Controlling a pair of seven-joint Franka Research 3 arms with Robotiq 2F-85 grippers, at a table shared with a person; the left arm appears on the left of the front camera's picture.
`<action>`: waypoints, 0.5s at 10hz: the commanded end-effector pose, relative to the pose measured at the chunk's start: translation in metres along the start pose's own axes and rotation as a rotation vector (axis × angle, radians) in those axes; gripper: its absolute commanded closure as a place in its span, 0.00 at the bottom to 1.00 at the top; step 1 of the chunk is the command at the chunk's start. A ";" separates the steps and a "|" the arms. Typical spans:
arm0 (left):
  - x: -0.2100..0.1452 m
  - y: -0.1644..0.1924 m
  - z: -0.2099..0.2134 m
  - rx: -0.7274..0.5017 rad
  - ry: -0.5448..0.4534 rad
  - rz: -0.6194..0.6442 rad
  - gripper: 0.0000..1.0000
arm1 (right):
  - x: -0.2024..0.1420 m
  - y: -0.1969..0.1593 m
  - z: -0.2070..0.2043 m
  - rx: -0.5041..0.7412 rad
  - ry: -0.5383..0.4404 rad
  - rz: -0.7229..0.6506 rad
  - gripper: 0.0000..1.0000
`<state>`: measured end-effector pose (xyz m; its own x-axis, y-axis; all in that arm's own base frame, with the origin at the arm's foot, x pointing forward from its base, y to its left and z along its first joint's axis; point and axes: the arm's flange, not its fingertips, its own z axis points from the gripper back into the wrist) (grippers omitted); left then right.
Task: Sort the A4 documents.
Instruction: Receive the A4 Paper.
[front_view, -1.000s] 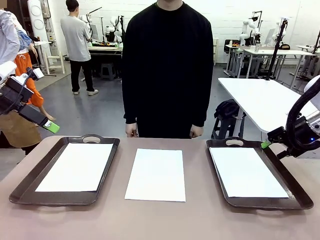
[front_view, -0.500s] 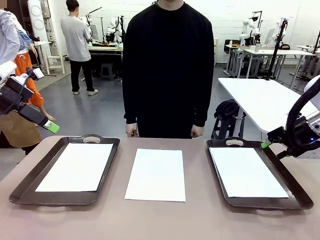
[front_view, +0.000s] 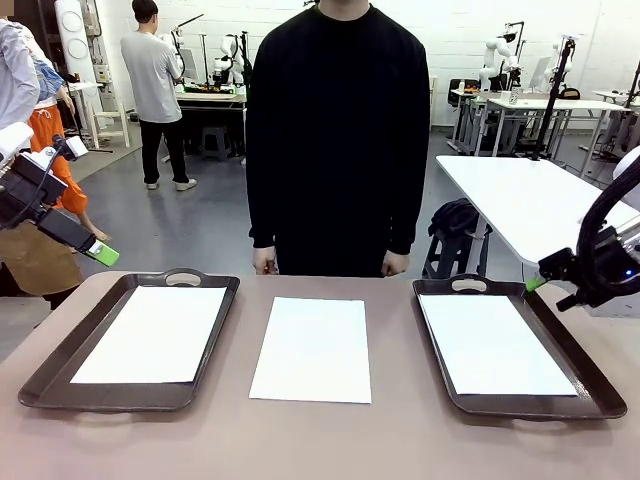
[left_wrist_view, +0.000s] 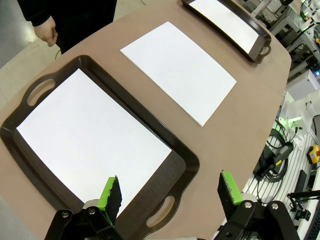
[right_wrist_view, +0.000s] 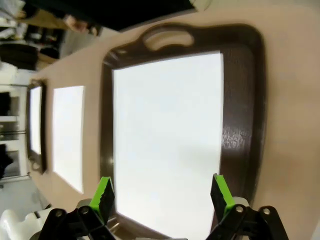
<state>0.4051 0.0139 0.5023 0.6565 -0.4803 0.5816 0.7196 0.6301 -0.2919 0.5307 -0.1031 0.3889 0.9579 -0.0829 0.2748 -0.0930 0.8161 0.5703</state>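
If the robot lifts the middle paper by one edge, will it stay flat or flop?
It would probably flop: the middle paper looks like a thin stack, with a little edge showing. It likely weighs little and might slide on the smooth table when pushed. Lying fully flat, it may be hard to grab.

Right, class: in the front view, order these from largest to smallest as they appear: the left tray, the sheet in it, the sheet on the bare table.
1. Left tray: largest.
2 and 3. Sheet in the tray and sheet on the bare table: they look about alike, so no ranking between them.
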 end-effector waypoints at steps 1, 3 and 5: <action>0.000 0.000 0.001 0.000 0.000 -0.004 0.00 | -0.018 0.040 0.041 0.149 -0.085 0.189 0.00; 0.000 0.000 0.001 0.000 0.000 -0.004 0.00 | -0.028 0.073 0.066 0.315 0.001 0.335 0.00; 0.000 0.000 0.001 0.000 0.000 -0.004 0.00 | -0.040 0.106 0.083 0.421 0.124 0.481 0.00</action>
<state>0.4052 0.0138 0.5024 0.6565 -0.4804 0.5816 0.7196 0.6300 -0.2918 0.4616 -0.0558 0.5072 0.8269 0.2345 0.5111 -0.5517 0.5139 0.6569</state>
